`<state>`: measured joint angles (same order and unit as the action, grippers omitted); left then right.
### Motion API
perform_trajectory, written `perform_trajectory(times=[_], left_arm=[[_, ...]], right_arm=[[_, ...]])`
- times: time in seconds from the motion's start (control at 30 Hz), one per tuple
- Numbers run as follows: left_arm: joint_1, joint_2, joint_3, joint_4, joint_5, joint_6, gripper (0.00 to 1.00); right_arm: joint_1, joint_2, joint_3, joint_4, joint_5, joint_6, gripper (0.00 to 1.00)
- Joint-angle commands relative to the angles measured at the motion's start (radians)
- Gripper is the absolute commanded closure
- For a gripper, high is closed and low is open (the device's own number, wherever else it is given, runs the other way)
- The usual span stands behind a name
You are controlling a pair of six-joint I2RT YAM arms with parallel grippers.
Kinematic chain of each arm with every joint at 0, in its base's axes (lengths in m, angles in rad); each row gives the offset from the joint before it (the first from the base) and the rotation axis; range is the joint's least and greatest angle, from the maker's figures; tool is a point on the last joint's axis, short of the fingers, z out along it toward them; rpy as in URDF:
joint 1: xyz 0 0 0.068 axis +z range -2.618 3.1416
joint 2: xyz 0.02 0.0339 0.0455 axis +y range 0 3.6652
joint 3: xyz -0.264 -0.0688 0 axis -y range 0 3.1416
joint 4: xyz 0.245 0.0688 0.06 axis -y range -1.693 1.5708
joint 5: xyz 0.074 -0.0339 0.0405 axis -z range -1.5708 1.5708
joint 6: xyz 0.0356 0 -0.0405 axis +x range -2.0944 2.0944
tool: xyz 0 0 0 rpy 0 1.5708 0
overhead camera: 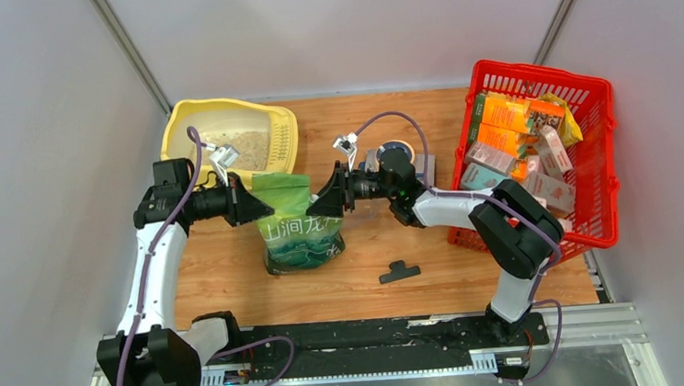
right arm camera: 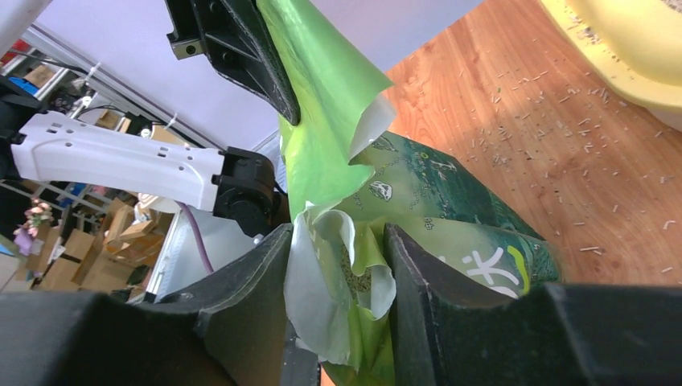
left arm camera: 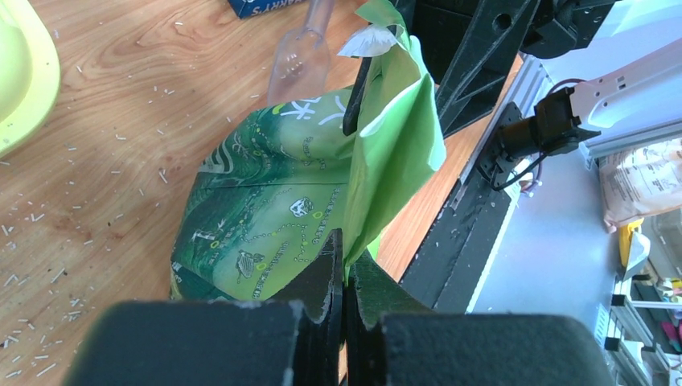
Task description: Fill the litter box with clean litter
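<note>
Opening the litter pouch [overhead camera: 303,237] at mid-frame: the left gripper [left arm camera: 346,249] clamps one lip, the right gripper [right arm camera: 338,241] straddles the other, grip unclear; next, clamp and spread.

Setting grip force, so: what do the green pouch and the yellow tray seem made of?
The green litter pouch: thin flexible plastic film, glossy outside, whitish inside, judging by its creases and folds. The litter box: probably rigid moulded plastic, with a smooth rounded rim.
</note>
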<state>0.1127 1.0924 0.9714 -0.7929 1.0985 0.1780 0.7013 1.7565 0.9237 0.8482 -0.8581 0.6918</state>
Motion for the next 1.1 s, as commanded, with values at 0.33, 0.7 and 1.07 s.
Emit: perform_trajectory(times=[0.33, 0.7, 1.07], left_arm=[[0.022, 0.02, 0.01, 0.058, 0.006, 0.009, 1.0], [0.041, 0.041, 0.025, -0.015, 0.017, -0.057, 1.0], [0.05, 0.194, 0.081, -0.34, 0.07, -0.188, 1.0]], right_arm=[[0.006, 0.038, 0.05, 0.106, -0.071, 0.141, 0.69], [-0.049, 0.06, 0.159, 0.068, -0.203, 0.314, 1.0], [-0.094, 0.1, 0.392, -0.447, -0.446, 0.273, 1.0]])
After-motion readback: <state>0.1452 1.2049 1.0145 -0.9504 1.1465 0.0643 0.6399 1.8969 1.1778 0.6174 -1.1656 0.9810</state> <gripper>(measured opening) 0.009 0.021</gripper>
